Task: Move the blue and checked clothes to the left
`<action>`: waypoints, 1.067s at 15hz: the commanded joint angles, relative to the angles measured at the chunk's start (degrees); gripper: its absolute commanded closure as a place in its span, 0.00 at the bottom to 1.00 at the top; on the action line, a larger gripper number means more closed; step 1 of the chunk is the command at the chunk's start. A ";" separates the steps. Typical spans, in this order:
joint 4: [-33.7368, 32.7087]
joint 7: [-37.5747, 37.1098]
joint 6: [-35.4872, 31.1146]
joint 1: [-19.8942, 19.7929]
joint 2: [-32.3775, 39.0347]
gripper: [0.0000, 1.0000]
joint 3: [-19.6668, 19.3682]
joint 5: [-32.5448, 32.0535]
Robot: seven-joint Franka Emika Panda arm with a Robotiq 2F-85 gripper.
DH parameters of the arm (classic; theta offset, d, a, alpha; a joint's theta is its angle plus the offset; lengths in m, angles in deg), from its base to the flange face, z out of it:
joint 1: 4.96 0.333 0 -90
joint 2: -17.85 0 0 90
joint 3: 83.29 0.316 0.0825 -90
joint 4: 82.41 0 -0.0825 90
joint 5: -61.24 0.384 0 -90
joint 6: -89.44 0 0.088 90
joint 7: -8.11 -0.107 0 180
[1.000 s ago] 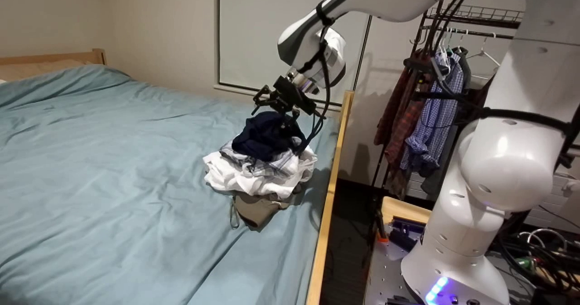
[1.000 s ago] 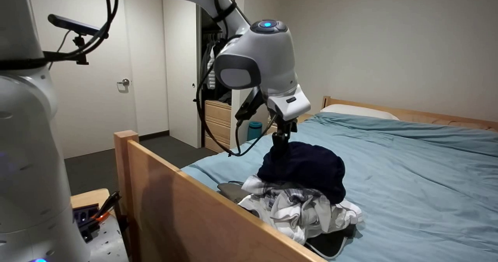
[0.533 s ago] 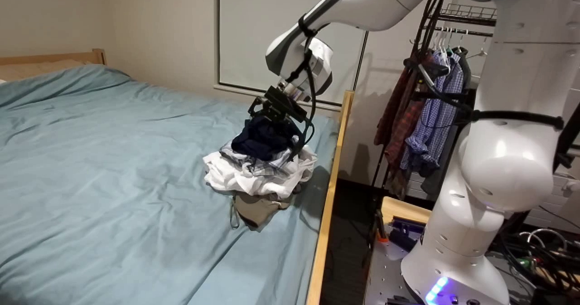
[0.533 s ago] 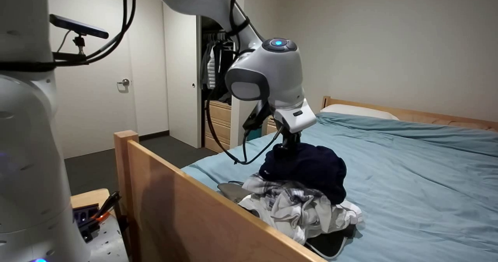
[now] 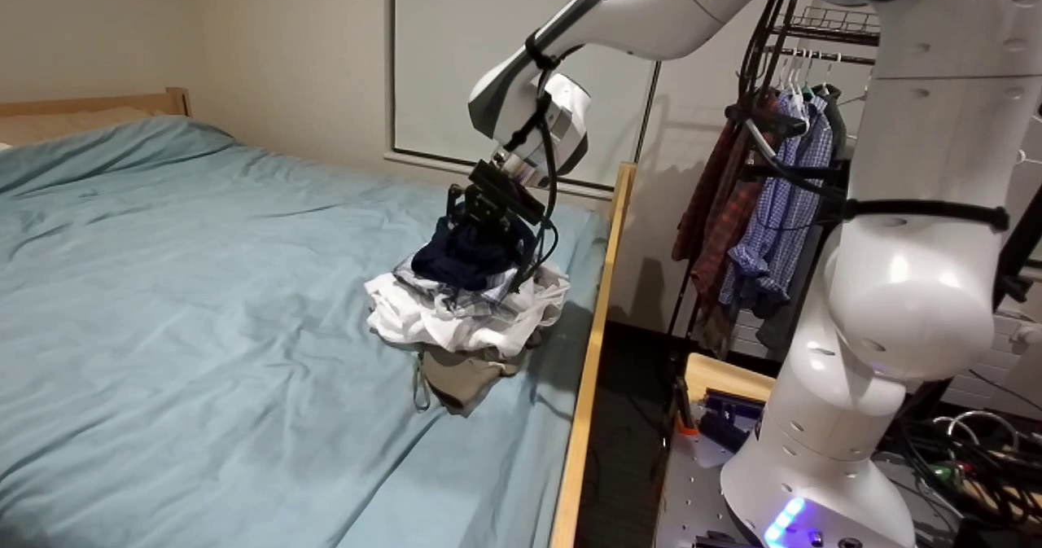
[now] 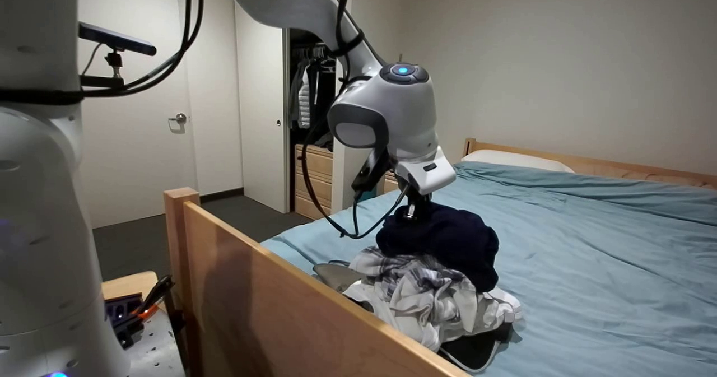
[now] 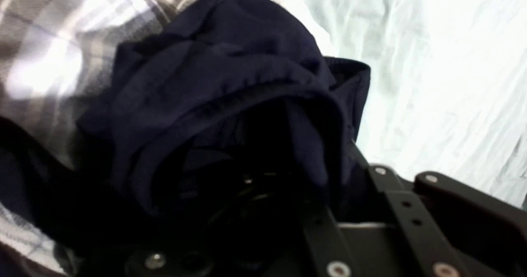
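The blue clothes, a dark navy bundle (image 5: 456,261) (image 6: 448,242) (image 7: 247,67), lie on top of a pile on the bed in both exterior views. Beneath them spread the checked clothes (image 5: 503,294) (image 6: 369,261), grey and white, whose pattern also fills the upper left of the wrist view as plaid fabric (image 7: 99,30). My gripper (image 5: 479,226) (image 6: 413,213) points down into the top of the navy bundle. Its jaws have come in on a gathered fold of that cloth, and the linkage leans inward in the wrist view. Both fingertips are hidden in the dark cloth.
White clothes (image 5: 431,324) and a brown item (image 5: 460,379) lie lower in the pile, with a black item (image 6: 476,346) under it. A wooden footboard (image 6: 263,293) rises between robot base and pile. Pale blue bedding (image 5: 244,352) stretches away beyond the pile.
The gripper has moved down into the navy bundle, and its jaws have closed in. The cloth's near edge has drawn up a little, baring slightly more of the checked fabric.
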 commanded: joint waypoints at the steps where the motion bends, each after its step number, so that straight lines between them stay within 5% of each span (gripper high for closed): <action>1: 0.08 9.51 0.78 -0.23 -2.18 0.93 1.93 6.07; 6: 1.21 15.78 -0.55 3.05 -7.85 0.92 5.39 3.33; 16: -3.48 13.09 0.47 12.21 -11.62 0.92 14.33 -15.43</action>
